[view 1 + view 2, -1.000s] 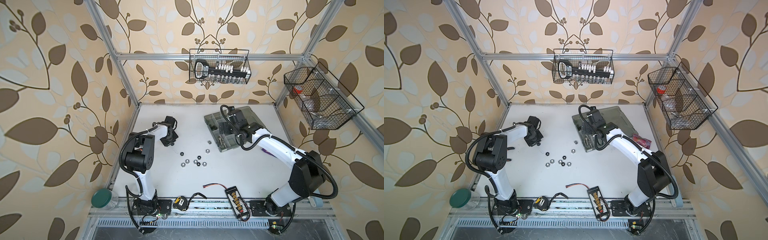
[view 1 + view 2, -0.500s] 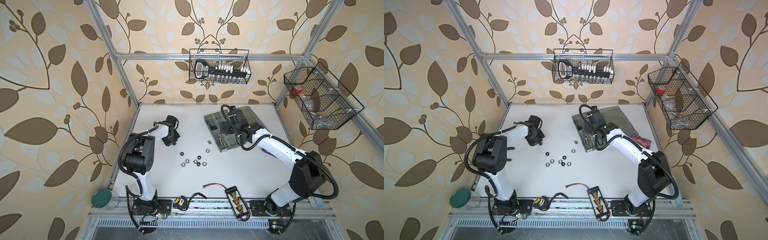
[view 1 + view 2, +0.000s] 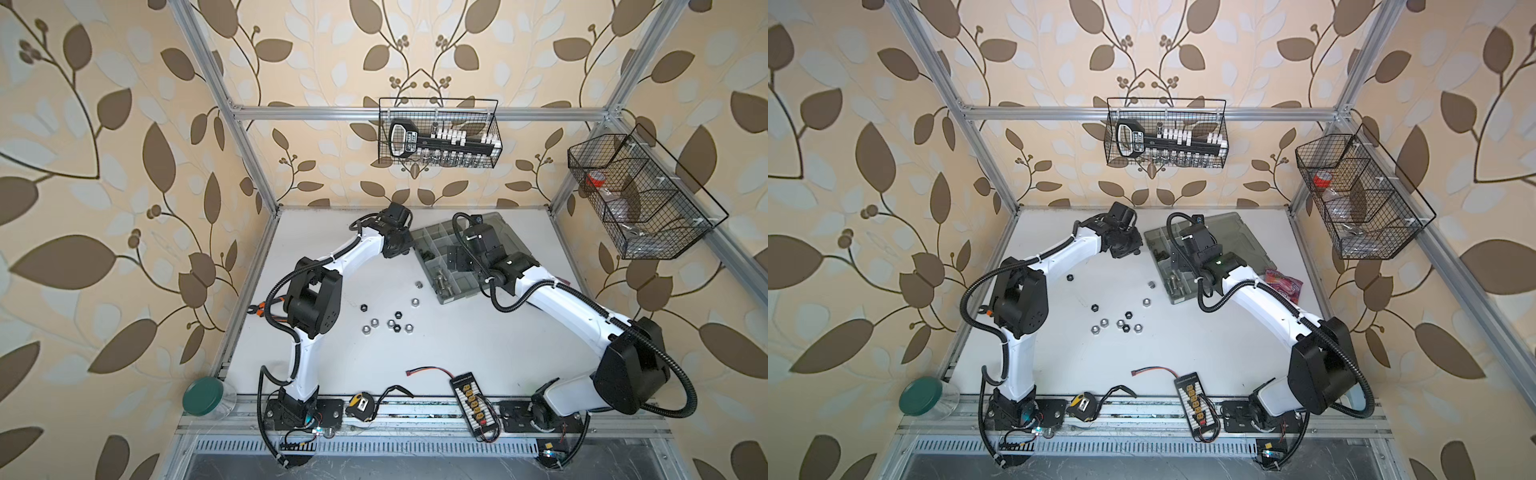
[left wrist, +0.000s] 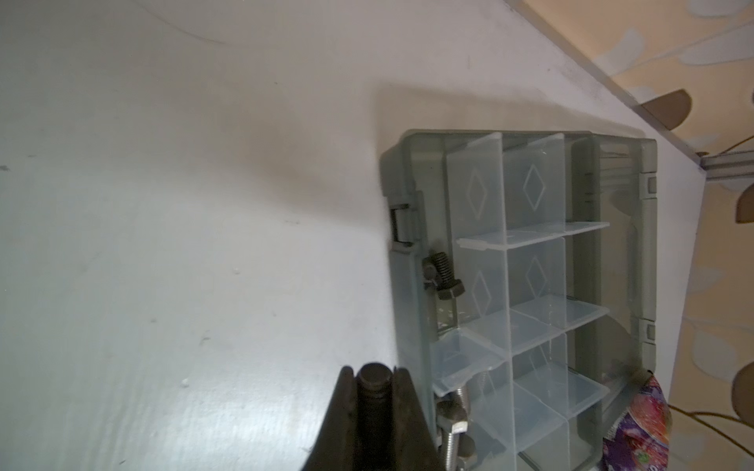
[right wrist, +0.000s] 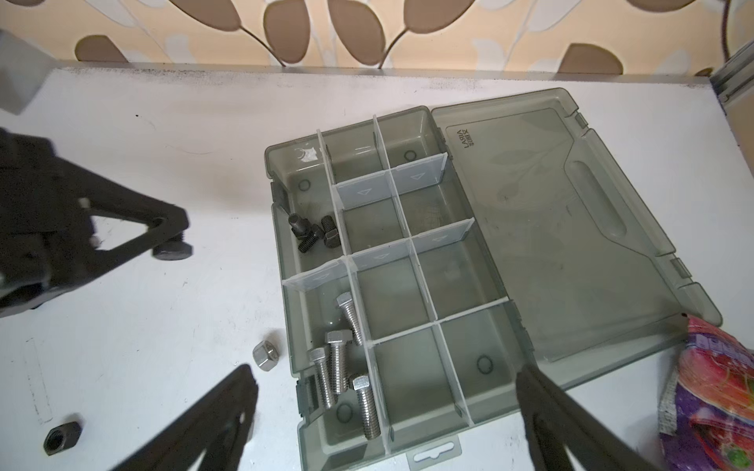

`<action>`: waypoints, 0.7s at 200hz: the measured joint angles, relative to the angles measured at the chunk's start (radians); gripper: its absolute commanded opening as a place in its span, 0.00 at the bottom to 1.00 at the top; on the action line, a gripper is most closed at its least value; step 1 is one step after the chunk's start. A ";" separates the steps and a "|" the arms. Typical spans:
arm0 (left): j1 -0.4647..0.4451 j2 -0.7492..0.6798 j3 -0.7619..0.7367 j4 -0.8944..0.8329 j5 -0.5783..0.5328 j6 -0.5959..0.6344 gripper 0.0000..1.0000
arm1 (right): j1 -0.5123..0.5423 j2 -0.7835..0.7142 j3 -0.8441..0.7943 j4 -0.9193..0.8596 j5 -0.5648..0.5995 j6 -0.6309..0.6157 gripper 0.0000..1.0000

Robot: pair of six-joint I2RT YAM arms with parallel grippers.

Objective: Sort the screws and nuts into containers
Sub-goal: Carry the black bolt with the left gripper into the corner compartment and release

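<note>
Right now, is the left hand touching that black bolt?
Touching: the left wrist view shows the left hand clamped on the black bolt, fingers pressing both sides.

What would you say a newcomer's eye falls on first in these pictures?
First, the left gripper, shut on a black screw just beside the open grey organizer case. Inside it, four silver screws lie in one compartment and black screws in another. Loose nuts lie scattered on the white table.
</note>
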 measured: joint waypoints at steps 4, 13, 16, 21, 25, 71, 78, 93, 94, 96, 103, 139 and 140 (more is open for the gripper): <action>-0.004 0.014 0.015 0.001 0.004 0.000 0.00 | 0.000 -0.003 -0.004 0.002 0.000 0.000 1.00; -0.011 0.039 0.043 0.002 0.013 0.000 0.00 | 0.000 -0.008 -0.011 0.003 0.000 0.000 0.99; -0.012 0.045 0.052 0.003 0.014 0.000 0.00 | 0.000 -0.010 -0.013 0.002 0.000 0.000 1.00; -0.014 0.058 0.066 0.005 0.017 0.000 0.00 | 0.000 -0.011 -0.016 0.003 0.000 0.001 1.00; -0.015 0.068 0.075 0.008 0.021 0.000 0.00 | 0.000 -0.011 -0.018 0.003 0.000 0.001 1.00; -0.020 0.142 0.168 0.042 0.048 -0.002 0.00 | 0.000 -0.011 -0.028 0.008 -0.001 0.004 1.00; -0.020 0.153 0.183 0.044 0.050 -0.002 0.00 | 0.000 -0.011 -0.028 0.010 -0.001 0.004 1.00; -0.020 0.178 0.214 0.052 0.063 -0.003 0.00 | 0.000 -0.011 -0.028 0.010 -0.002 0.005 1.00; -0.020 0.181 0.217 0.051 0.065 -0.003 0.00 | 0.000 -0.011 -0.028 0.010 -0.002 0.005 1.00; -0.020 0.185 0.222 0.052 0.066 -0.003 0.00 | 0.000 -0.011 -0.028 0.010 -0.002 0.005 1.00; -0.020 0.198 0.238 0.054 0.069 -0.003 0.00 | 0.000 -0.011 -0.028 0.010 -0.002 0.007 1.00; -0.021 0.245 0.283 0.050 0.074 -0.003 0.02 | 0.000 -0.011 -0.028 0.010 -0.005 0.008 0.99; -0.021 0.247 0.285 0.050 0.074 -0.003 0.02 | 0.000 -0.011 -0.028 0.010 -0.005 0.008 1.00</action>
